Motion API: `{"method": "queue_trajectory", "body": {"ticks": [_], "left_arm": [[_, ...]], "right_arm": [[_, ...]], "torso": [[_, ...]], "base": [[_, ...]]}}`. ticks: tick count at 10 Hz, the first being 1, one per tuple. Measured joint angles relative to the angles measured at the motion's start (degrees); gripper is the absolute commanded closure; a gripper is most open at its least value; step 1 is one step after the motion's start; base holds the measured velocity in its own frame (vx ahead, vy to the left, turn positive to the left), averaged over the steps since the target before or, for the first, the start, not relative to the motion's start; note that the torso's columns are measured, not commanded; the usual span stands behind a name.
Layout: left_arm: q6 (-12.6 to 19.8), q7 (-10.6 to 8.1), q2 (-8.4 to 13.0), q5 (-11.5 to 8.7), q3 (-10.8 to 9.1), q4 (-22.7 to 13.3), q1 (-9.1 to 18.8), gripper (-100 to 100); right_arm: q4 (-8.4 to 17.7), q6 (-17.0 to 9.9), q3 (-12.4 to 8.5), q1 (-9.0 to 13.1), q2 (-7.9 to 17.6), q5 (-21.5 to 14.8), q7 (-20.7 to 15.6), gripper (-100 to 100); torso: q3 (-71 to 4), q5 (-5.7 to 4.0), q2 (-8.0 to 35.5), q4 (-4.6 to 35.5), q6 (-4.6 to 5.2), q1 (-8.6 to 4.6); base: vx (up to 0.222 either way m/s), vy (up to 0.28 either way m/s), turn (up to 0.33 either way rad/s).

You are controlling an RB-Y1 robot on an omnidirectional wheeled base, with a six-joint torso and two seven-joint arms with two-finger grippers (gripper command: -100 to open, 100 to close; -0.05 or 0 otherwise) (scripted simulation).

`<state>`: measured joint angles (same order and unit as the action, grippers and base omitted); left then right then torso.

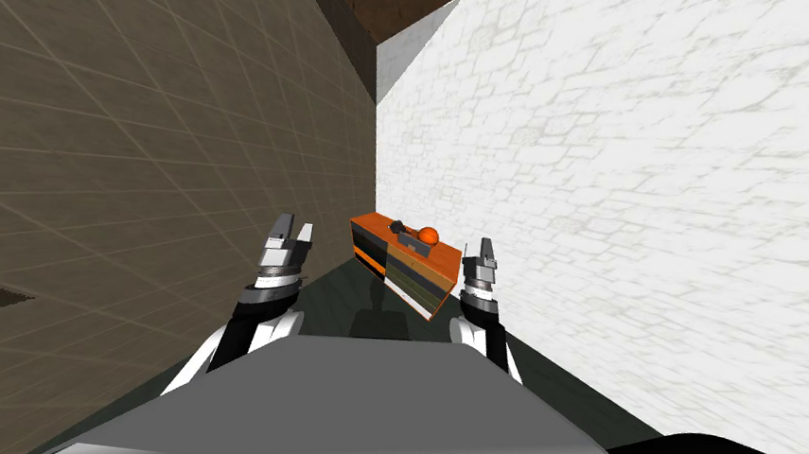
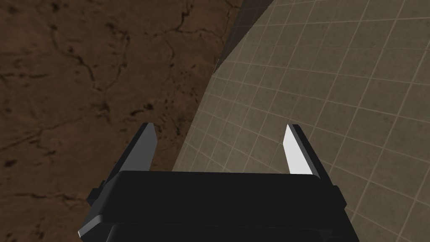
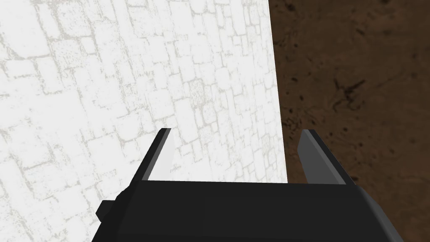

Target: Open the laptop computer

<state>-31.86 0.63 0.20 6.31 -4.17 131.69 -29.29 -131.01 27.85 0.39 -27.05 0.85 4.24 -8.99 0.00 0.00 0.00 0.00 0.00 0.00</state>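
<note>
Orange marks the low cabinet [image 1: 407,272] at the far end of a narrow passage, set between a tan tiled wall [image 1: 121,111] and a white stone-patterned wall [image 1: 647,171]. On its top lies a small dark grey shape, most likely the laptop [image 1: 408,232], just beside an orange round object [image 1: 428,235]. It is too small to tell whether the lid is down or which way it faces. The 2 arms are raised ahead of the chest, well apart from the cabinet. The left gripper [image 1: 293,224] has its 2 fingers spread wide with nothing between them, as its wrist view [image 2: 220,128] confirms, and the right gripper [image 1: 488,246] is likewise wide open and empty [image 3: 237,131]. I judge the step in hand to be the approach, with the opening itself not yet begun. The next move calls for driving the base forward along the dark floor [image 1: 338,293] until the cabinet top is within reach. Then 1 gripper must be lowered to the lid's free edge.
</note>
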Motion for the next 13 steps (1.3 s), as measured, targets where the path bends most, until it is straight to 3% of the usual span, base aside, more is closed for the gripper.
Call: {"method": "queue_trajectory", "body": {"ticks": [2, 9, 10, 13], "left_arm": [[0.0, 0.00, 0.0, 0.0, 0.00, 0.0, 0.0, 0], [0.0, 0.00, 0.0, 0.0, 0.00, 0.0, 0.0, 0], [0.0, 0.00, 0.0, 0.0, 0.00, 0.0, 0.0, 0], [0.0, 0.00, 0.0, 0.0, 0.00, 0.0, 0.0, 0]], "right_arm": [[0.0, 0.0, 0.0, 0.0, 0.0, 0.0, 0.0, 0], [0.0, 0.0, 0.0, 0.0, 0.0, 0.0, 0.0, 0], [0.0, 0.0, 0.0, 0.0, 0.0, 0.0, 0.0, -100], [1.2, -0.8, -0.6, 0.5, 3.5, -1.3, -1.0, -100]], "torso": [[-12.0, 0.00, 6.0, 6.0, 0.00, 0.00], [-70.7, 0.00, 35.4, 35.4, 0.00, 0.00], [-79.2, 0.00, 39.6, 39.6, 0.00, 0.00], [-84.6, 0.02, 42.1, 42.2, 0.00, 0.06]], "base": [[0.000, 0.000, 0.000], [0.000, 0.000, 0.000], [0.014, 0.010, -0.013], [0.036, 0.034, -0.027]]}}
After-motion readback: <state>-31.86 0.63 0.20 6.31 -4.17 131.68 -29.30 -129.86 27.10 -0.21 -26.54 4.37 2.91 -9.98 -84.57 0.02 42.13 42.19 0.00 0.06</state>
